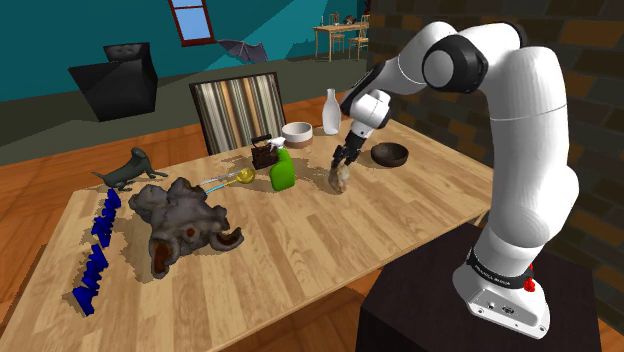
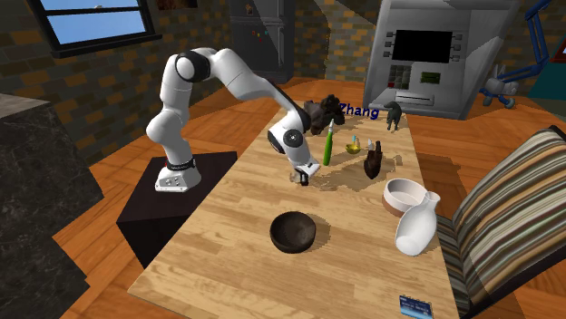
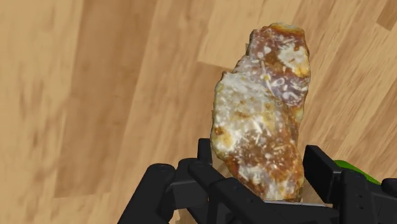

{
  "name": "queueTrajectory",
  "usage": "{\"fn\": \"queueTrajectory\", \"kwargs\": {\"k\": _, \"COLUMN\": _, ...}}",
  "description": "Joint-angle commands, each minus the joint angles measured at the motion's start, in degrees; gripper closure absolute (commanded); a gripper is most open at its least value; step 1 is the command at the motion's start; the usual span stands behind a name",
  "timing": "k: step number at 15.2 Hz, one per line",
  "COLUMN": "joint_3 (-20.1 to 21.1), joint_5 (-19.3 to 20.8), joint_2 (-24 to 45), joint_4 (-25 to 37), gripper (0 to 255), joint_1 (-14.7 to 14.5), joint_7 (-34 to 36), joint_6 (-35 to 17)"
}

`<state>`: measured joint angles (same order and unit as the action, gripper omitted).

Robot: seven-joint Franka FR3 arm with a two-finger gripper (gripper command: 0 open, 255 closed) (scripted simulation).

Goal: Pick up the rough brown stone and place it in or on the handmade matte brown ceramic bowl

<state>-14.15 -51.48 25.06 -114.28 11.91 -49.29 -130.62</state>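
Where the arm (image 1: 500,110) bends down over the desk (image 1: 300,250) in the shoulder view, the gripper (image 1: 344,160) grasps the stone (image 1: 341,181) by one end. The stone is on its side, at the desk top or just above it; I cannot tell which. The bowl (image 1: 390,154), dark brown, sits near the stone toward this view's right, apart from it. A green bottle (image 1: 282,170) stands to the stone's left, and a white vase (image 1: 331,112) and a pale bowl (image 1: 297,132) stand farther back.

In the second exterior view the gripper (image 2: 302,172) and stone (image 2: 305,180) are at the middle of the desk (image 2: 227,245), with the bowl (image 2: 293,232) nearer the camera, clear of them. The vase (image 2: 415,228) is just beside the pale bowl (image 2: 404,194) at this view's right.

In the wrist view the two fingers (image 3: 321,168) press the stone (image 3: 264,108) from either side. It is rough, mottled brown and white, and stretches away from the gripper (image 3: 259,159) over the wood-grained desk (image 3: 95,95).
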Motion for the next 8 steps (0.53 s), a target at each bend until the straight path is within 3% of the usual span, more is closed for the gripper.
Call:
{"fn": "queueTrajectory", "kwargs": {"k": 1, "joint_3": -0.4, "joint_5": 0.9, "joint_2": -1.2, "joint_4": -0.2, "gripper": 255, "joint_1": -0.3, "joint_7": 1.0, "joint_6": 0.7}}
{"fn": "queueTrajectory", "kwargs": {"k": 8, "joint_3": -1.5, "joint_5": 4.0, "joint_2": -5.0, "joint_4": -0.2, "gripper": 255, "joint_1": -0.9, "joint_7": 4.6, "joint_6": 3.3}}
